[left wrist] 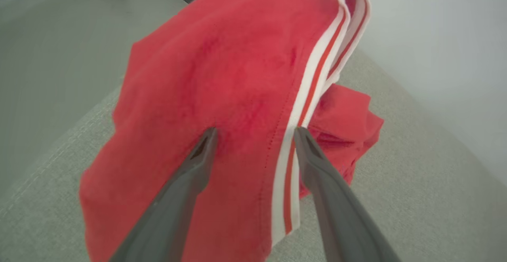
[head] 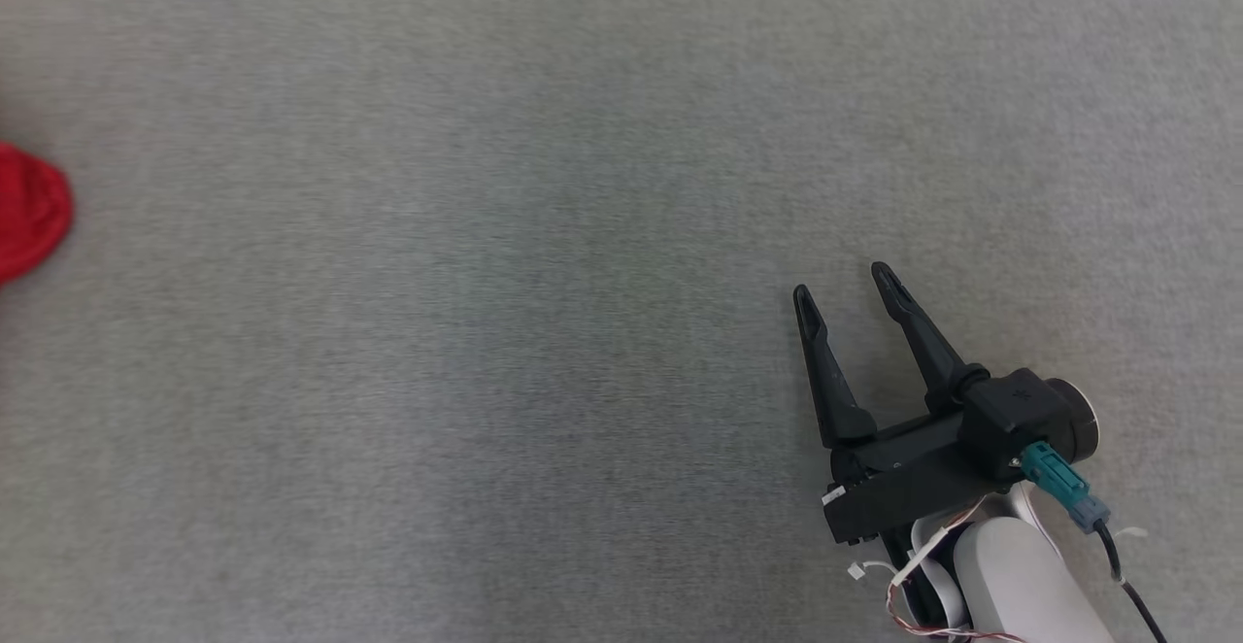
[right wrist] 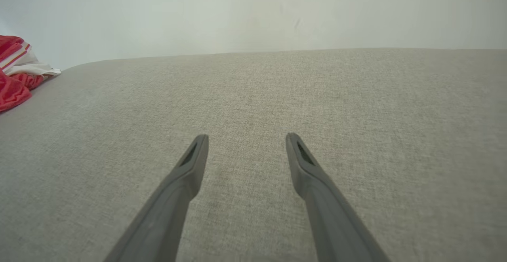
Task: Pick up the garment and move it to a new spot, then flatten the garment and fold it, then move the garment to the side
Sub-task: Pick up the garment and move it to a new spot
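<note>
Left end effector (left wrist: 256,129) and right end effector (head: 840,281), both jaws wide apart.

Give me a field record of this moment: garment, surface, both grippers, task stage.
garment: red with a white-and-red striped trim, bunched up on the robot's left
surface: grey woven cloth
left gripper: open, fingers pointing at the garment with the striped trim between them; contact cannot be told
right gripper: open, empty, over bare surface, apart from the garment
task stage: garment not yet gripped
</note>
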Controlling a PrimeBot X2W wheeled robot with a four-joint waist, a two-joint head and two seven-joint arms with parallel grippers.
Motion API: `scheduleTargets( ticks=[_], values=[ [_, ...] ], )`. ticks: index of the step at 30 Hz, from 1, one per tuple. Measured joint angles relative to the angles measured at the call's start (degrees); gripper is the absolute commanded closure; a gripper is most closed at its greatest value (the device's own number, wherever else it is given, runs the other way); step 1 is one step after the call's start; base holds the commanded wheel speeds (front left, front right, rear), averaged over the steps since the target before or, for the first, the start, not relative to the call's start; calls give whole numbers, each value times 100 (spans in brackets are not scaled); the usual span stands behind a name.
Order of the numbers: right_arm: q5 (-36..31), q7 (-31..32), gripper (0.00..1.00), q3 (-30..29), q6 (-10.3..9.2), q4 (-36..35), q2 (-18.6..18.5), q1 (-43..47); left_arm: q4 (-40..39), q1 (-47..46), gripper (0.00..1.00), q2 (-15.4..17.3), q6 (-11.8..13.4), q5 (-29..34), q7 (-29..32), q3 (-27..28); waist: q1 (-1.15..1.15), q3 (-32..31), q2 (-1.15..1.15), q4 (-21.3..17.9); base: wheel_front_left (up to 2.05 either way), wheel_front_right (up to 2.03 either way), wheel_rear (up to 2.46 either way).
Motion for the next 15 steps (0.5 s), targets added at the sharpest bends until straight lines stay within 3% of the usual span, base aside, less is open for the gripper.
scheduleTargets(
  ticks=[6,7,8,9,15],
  values=[
    [63,-15,0,77,0,54,1,-7,203,215,0,230,127,390,-112,-105,0,223,0,-296,0,0,0],
    [77,-16,0,93,0,63,2,-6,252,227,24,270,171,455,-113,-132,0,231,0,-323,0,0,0],
    [89,-15,0,100,0,78,1,-6,277,261,82,312,186,528,-124,-186,0,226,0,-339,0,0,0],
    [104,-16,0,100,0,92,1,-5,290,302,100,342,199,617,-147,-229,0,211,0,-346,0,0,0],
    [147,-41,0,79,0,204,2,5,377,318,100,303,73,633,-313,-254,-1,18,-1,-293,0,0,0]
  ],
)
